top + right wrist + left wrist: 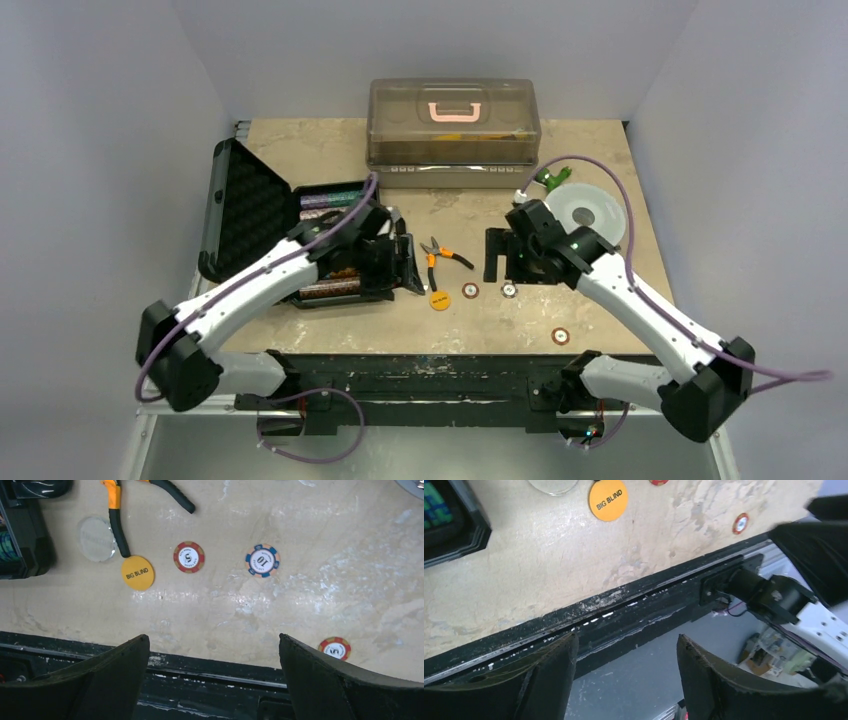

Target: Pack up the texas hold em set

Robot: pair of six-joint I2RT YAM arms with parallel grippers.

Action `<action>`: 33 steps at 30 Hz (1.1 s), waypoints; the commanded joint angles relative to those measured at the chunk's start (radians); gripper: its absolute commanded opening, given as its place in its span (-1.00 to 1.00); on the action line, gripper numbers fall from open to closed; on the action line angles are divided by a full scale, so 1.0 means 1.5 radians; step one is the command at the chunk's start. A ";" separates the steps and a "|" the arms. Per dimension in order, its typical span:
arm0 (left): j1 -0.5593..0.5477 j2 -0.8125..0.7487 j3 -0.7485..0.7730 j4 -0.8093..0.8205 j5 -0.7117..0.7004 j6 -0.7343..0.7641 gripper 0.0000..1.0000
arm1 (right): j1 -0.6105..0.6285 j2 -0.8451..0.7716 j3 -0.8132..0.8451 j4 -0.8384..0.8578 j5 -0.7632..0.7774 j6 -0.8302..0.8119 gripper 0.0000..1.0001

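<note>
Fingers [100, 680] apart; blk case [250, 210] lid up

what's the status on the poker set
Left gripper open, right gripper open, both empty. Black case open. Three chips, big blind button loose. Pliers beside button.

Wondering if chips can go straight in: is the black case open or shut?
Open. The black case has its foam-lined lid leaning back on the left, and chip rows show in its base.

On table [330, 150] left, briefcase [252, 212], pliers [443, 257] just right of it, chips [470, 290] right of pliers, box [453, 130] behind
</note>
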 commanded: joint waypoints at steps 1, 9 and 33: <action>-0.063 0.127 0.099 -0.021 -0.101 -0.015 0.38 | -0.009 -0.079 -0.006 -0.046 0.059 0.036 0.98; -0.095 0.340 0.203 -0.008 -0.182 0.208 0.42 | -0.013 -0.129 0.018 -0.077 0.101 0.015 0.98; -0.036 0.528 0.341 -0.078 -0.132 0.495 0.51 | -0.012 -0.154 0.037 -0.125 0.110 -0.010 0.98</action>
